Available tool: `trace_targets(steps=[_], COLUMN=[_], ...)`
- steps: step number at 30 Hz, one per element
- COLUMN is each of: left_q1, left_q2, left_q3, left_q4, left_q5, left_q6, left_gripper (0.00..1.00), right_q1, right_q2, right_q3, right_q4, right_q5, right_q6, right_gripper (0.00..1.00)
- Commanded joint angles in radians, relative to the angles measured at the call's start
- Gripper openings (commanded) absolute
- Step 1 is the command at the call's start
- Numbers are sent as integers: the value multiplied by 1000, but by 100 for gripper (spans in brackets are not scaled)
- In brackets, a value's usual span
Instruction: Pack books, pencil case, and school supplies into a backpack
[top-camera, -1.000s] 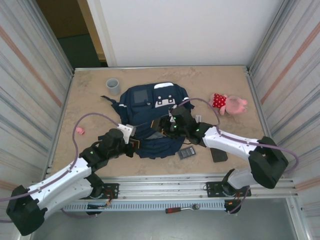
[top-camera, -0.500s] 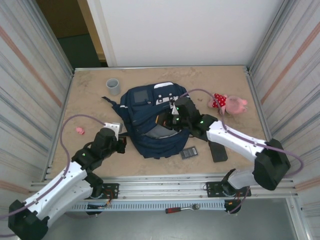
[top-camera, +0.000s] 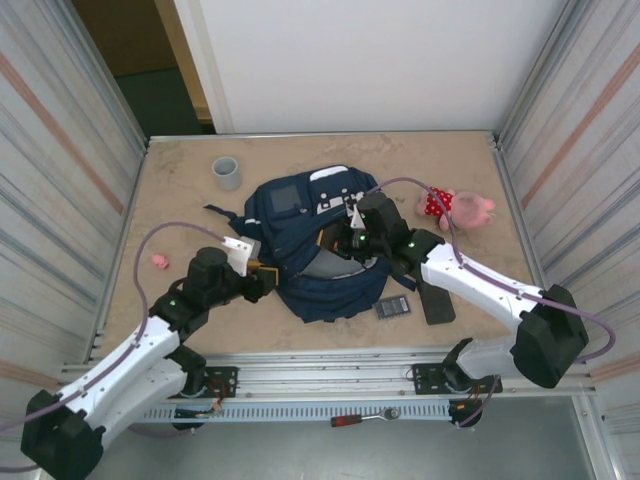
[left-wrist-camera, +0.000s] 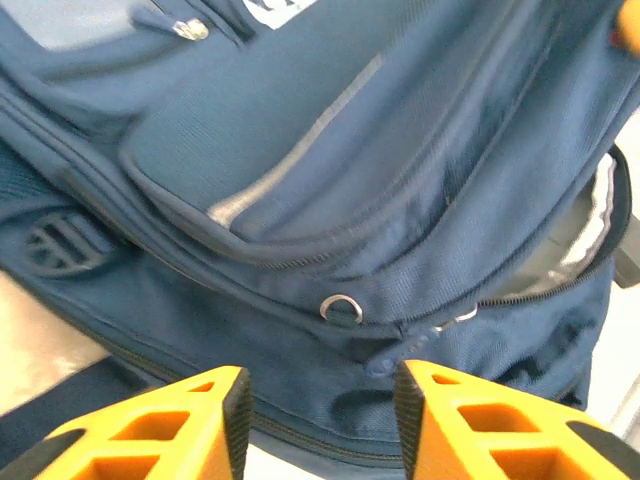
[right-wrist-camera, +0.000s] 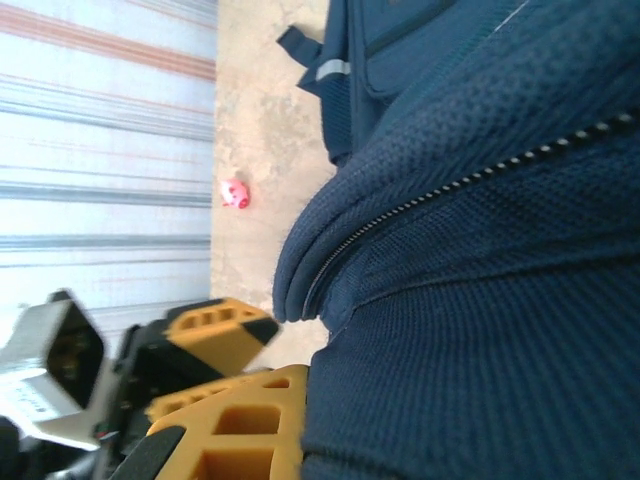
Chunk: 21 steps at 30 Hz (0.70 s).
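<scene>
The backpack (top-camera: 300, 215) lay flat at the middle of the table (top-camera: 180, 220), front pocket facing up. Its main opening was parted along the side nearest the arms, exposing a pale grey lining.

Left gripper (top-camera: 265, 281): positioned at the backpack's left edge, just beside the fabric. In the left wrist view the left gripper (left-wrist-camera: 320, 420) was released. Both orange fingers (left-wrist-camera: 170, 420) stood well apart with nothing between them. Beyond them lay the backpack (left-wrist-camera: 400, 150), showing its thin pale stripe (left-wrist-camera: 300, 150) and a small metal ring (left-wrist-camera: 341, 308) on the zip line.

Right gripper (top-camera: 330, 241): positioned over the backpack, at the far rim of the opening. In the right wrist view one orange finger (right-wrist-camera: 240, 430) was visible, and navy mesh fabric of the backpack (right-wrist-camera: 480, 250) appeared to press against it. The second finger was hidden, but this gripper was most likely clenched on the fabric.

School supplies: the dark grey piece with the grid face (top-camera: 393, 307) lay on the table just beside the backpack's near right corner. A flat black oblong (top-camera: 435, 301) lay just right of that piece.

Other items: a grey cup (top-camera: 226, 172) stood beyond the backpack's far left corner. A pink and red plush toy (top-camera: 458, 206) lay to the backpack's right. A small pink object (top-camera: 159, 262) lay well apart to its left.
</scene>
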Motion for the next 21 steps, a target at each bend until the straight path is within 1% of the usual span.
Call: trace_targets(steps=[1,3,6,9,13,14,15,16,17,19,21], left_q1=[1,2,-5,-13,-15,-15,-15,-17,-17,-24,-34], left_q2=[52,87,125,152,185,195,207,214,221,229,225], left_q3=[-17,-26,-30,-28,-45,-53,-57,-56,-50,-41,-32], left_q4=[89,143,212,235,303,339,367,379,381,377,348], left_q5=[134,178,232,239,241,247,257,265,272,290,285], left_q6=[3,-25,-46,-49,-57,-67,-74,-78,-80,-71,-54], left_gripper=[50,56,62,65,64,57,46,40,36,32,23], right_q1=[-1,-2,-4,-6,-5,-5,-6,-6,-7,-8,-13], right_q2=[-8,-6,-3,3,10,12,13,13,13,8,5], right_q3=[85,99,113,122,128,128,128,127,124,119,113], right_q4=[55,53,54,56,65,65,62,62,60,58,55], right_q5=[-17,-20,-21,-24,-35,-38,-36,-36,-35,-24,-17], right_q6=[-47,-51,-54,-57,-58,-58,-60,-60,-60,-61,-61], right_gripper=[2,2,2,2,1,1,1,1,0,0,0])
